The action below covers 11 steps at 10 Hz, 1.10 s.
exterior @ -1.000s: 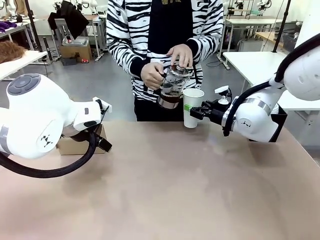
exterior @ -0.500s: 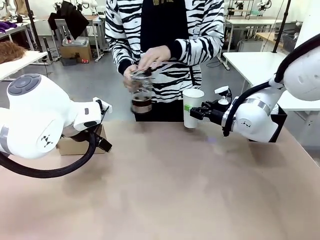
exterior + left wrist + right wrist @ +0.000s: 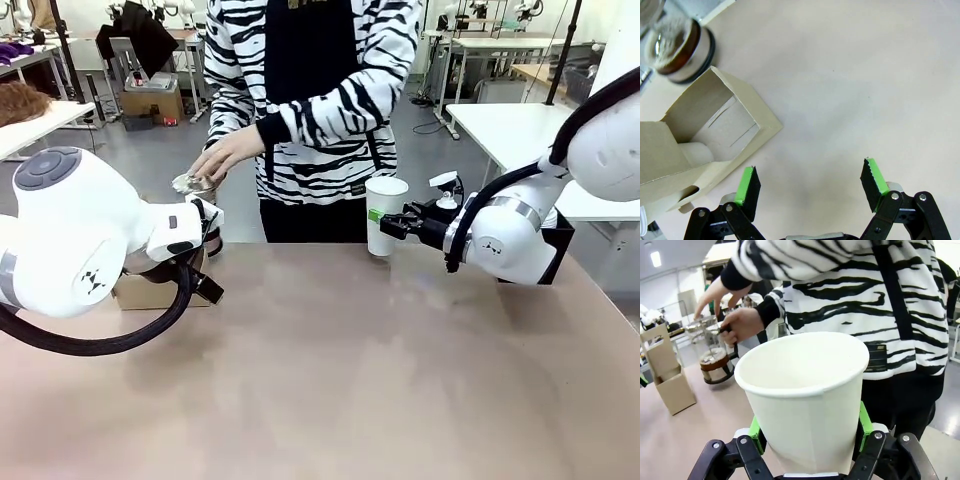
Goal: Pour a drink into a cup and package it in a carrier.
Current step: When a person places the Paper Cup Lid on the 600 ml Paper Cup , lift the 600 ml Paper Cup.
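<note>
The white paper cup (image 3: 384, 214) stands upright and lidless at the table's far edge, with my right gripper (image 3: 386, 222) shut on its lower half. Up close, the cup (image 3: 807, 400) sits between the green pads (image 3: 756, 434). The person's hands set the glass press pot (image 3: 715, 361) on the table at the far left, beside the brown carrier (image 3: 669, 372). The dark drink (image 3: 681, 49) shows through its glass. My left gripper (image 3: 811, 186) hovers open over bare table, right next to the carrier (image 3: 715, 132), holding nothing. From the front, my left arm hides most of the carrier (image 3: 150, 291).
The person in a striped top stands at the far side, one hand (image 3: 226, 153) on the pot's lid. A black box (image 3: 562, 238) sits behind my right arm. The table's middle and near side are bare tabletop (image 3: 330, 370).
The person carried the press pot from over the cup to the left and down beside the carrier. Neither arm moved, and the cup stayed in my right gripper.
</note>
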Available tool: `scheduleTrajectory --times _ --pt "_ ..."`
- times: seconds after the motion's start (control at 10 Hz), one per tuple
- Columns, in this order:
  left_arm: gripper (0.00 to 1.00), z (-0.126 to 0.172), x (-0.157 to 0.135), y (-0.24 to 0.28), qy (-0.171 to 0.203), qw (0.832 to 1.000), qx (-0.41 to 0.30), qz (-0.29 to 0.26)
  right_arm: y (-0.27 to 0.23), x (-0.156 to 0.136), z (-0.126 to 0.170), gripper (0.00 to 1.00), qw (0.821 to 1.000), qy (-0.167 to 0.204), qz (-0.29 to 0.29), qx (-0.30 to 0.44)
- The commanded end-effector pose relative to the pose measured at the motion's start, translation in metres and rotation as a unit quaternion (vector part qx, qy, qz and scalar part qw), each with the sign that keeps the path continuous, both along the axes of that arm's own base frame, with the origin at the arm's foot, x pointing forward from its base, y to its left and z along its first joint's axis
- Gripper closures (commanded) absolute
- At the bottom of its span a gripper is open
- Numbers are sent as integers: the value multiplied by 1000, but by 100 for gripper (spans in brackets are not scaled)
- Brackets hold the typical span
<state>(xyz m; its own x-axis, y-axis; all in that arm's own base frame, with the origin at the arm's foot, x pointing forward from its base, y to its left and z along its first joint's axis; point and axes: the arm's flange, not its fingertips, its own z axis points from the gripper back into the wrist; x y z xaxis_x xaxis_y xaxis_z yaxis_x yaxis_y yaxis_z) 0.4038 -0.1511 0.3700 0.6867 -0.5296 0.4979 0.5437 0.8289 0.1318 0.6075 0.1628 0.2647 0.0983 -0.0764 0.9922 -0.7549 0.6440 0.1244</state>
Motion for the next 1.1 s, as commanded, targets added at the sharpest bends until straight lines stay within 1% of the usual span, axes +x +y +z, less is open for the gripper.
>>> scheduleTrajectory --times 0.0,1.0 --pt "0 0 0 0 0 1000 -1 -1 2 1 1 20 1000 -1 1 -3" --pt "0 0 0 0 0 1000 -1 -1 2 1 1 20 1000 -1 1 -3"
